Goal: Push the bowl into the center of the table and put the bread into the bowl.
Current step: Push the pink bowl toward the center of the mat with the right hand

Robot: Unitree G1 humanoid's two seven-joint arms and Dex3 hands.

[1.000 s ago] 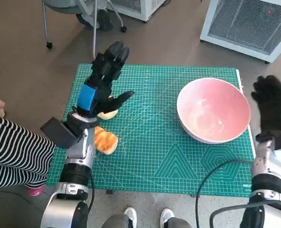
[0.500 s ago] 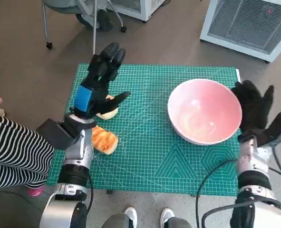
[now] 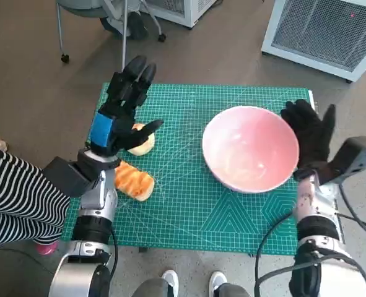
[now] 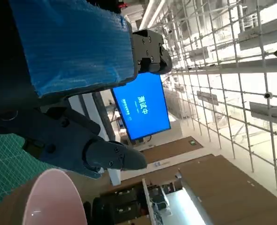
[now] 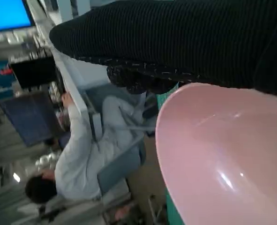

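Note:
The pink bowl (image 3: 249,148) sits on the green cutting mat (image 3: 189,204), right of its middle. My right hand (image 3: 309,133), gloved, presses flat against the bowl's right rim with fingers spread. The bowl (image 5: 227,159) fills the right wrist view under the glove (image 5: 185,42). My left hand (image 3: 122,105) hovers raised over the mat's left side, fingers apart and holding nothing. Beneath it lie two breads: a pale roll (image 3: 143,142) partly hidden by the thumb, and a golden toasted piece (image 3: 133,181) next to the forearm. The bowl's rim (image 4: 51,197) shows in the left wrist view.
A person in striped trousers (image 3: 15,198) sits at the left of the table. White cabinets (image 3: 322,31) stand beyond the far right corner, chair legs (image 3: 108,25) beyond the far left. Shoes (image 3: 192,281) show at the near edge.
My right hand has come in from the right edge and pushed the bowl leftward toward the mat's middle. My left hand has drifted slightly left, still raised over the bread.

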